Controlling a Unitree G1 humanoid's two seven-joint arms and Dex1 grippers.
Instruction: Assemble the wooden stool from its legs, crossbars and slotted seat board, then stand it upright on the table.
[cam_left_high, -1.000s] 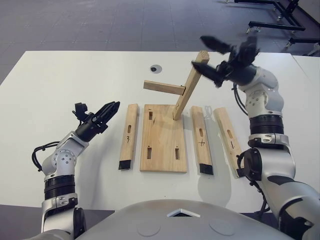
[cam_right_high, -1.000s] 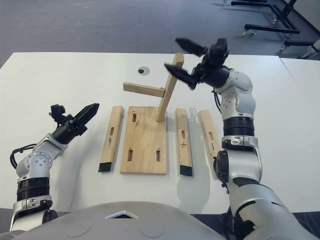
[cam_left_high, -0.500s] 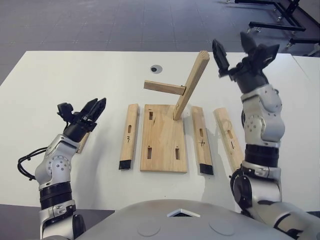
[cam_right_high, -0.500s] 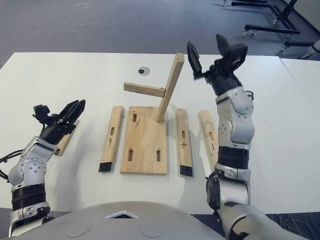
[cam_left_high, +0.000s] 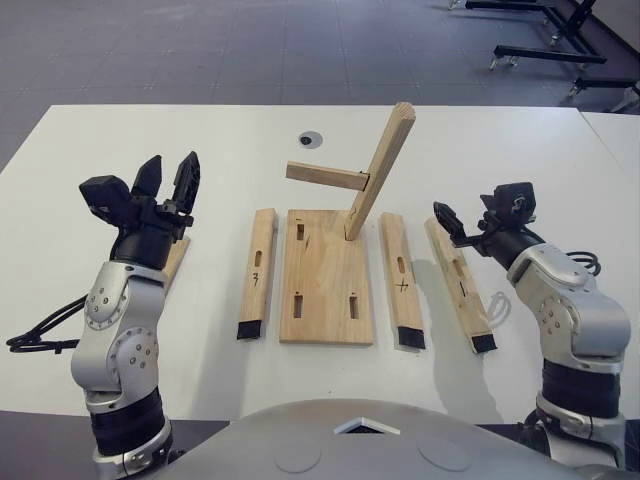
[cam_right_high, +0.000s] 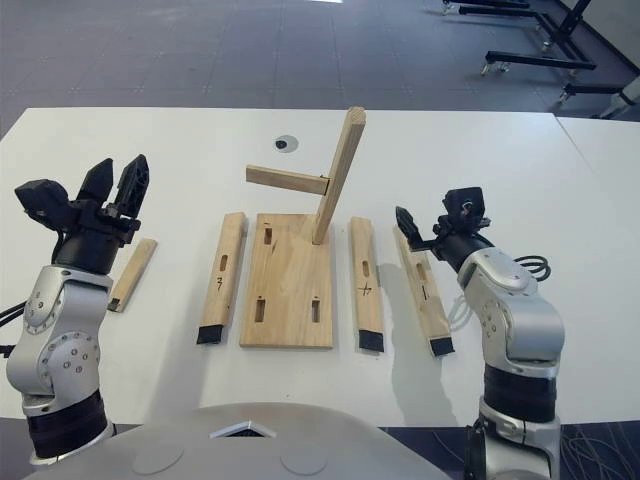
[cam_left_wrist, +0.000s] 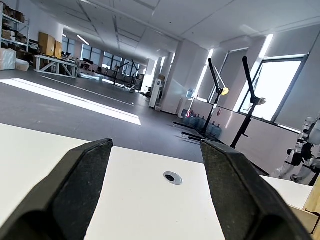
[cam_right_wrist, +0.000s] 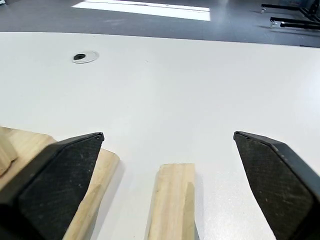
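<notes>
The slotted seat board (cam_left_high: 327, 290) lies flat mid-table. One leg (cam_left_high: 380, 170) stands tilted in its far right slot, with a crossbar (cam_left_high: 328, 176) sticking out to the left. Three more legs lie flat: one left of the board (cam_left_high: 258, 272) and two to its right (cam_left_high: 402, 280) (cam_left_high: 458, 282). A short crossbar (cam_right_high: 133, 273) lies at the left. My left gripper (cam_left_high: 168, 178) is open, raised above that crossbar, holding nothing (cam_left_wrist: 156, 145). My right gripper (cam_left_high: 462, 228) is open, low over the far end of the rightmost leg (cam_right_wrist: 172, 200).
A round cable hole (cam_left_high: 310, 138) sits in the white table (cam_left_high: 150, 130) behind the board. Black wheeled frames (cam_left_high: 545, 50) stand on the floor beyond the far right corner. A cable (cam_left_high: 35, 340) hangs by the left arm.
My right gripper dropped from beside the upright leg's top to low over the rightmost leg. My left gripper rose and tipped upward, uncovering the short crossbar. The wooden parts stayed put.
</notes>
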